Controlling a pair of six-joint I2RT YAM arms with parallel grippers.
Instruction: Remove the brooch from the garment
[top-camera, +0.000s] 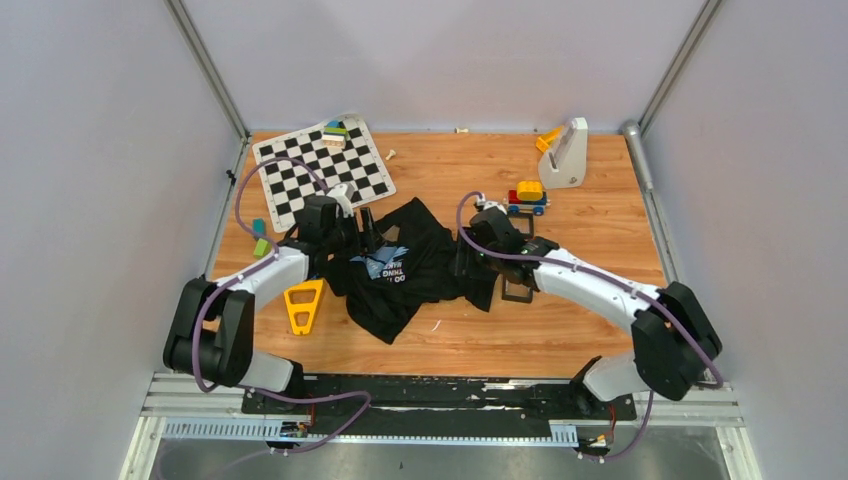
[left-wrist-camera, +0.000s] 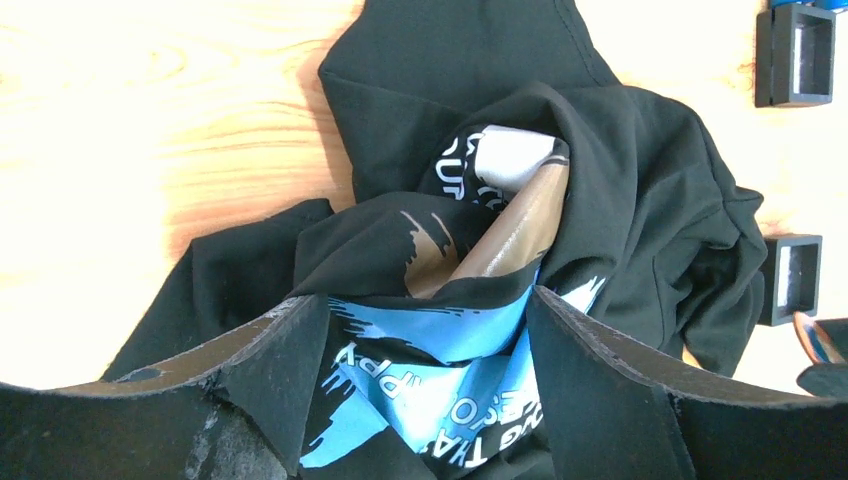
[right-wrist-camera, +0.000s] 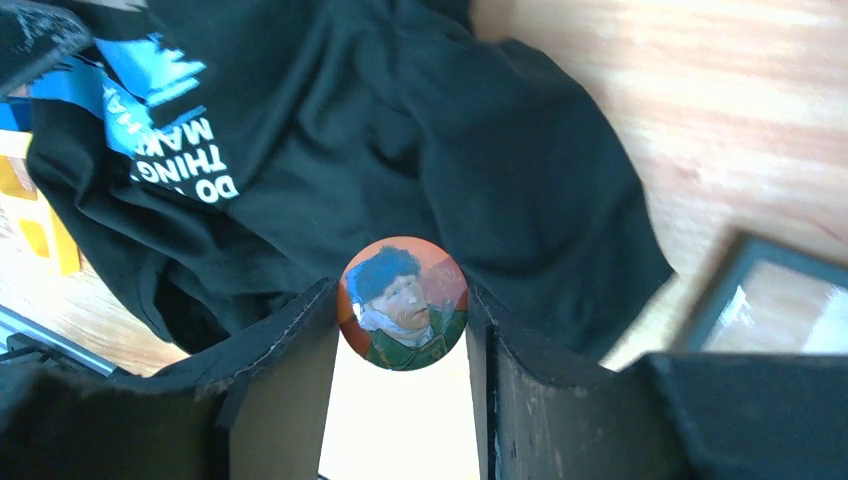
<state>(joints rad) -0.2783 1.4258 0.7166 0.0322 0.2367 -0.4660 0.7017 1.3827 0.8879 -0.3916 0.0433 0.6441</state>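
The garment (top-camera: 420, 265), a black T-shirt with a blue graphic and white lettering, lies crumpled mid-table. The brooch (right-wrist-camera: 403, 303) is a round badge with an orange rim and a painted portrait. My right gripper (right-wrist-camera: 403, 320) is shut on it, a finger touching each side, at the shirt's edge over bare table. I cannot tell if it is still pinned to the cloth. Its coppery rim also shows edge-on in the left wrist view (left-wrist-camera: 815, 340). My left gripper (left-wrist-camera: 430, 350) grips a bunched fold of the blue graphic (left-wrist-camera: 450, 335). In the top view the left gripper (top-camera: 368, 235) and right gripper (top-camera: 462, 262) flank the shirt.
Two black square frames (top-camera: 517, 290) (top-camera: 523, 222) lie right of the shirt, beside my right arm. A yellow triangle piece (top-camera: 303, 305) lies left of the shirt. A chessboard (top-camera: 320, 170), a toy car (top-camera: 527, 197) and a white stand (top-camera: 567, 153) sit farther back.
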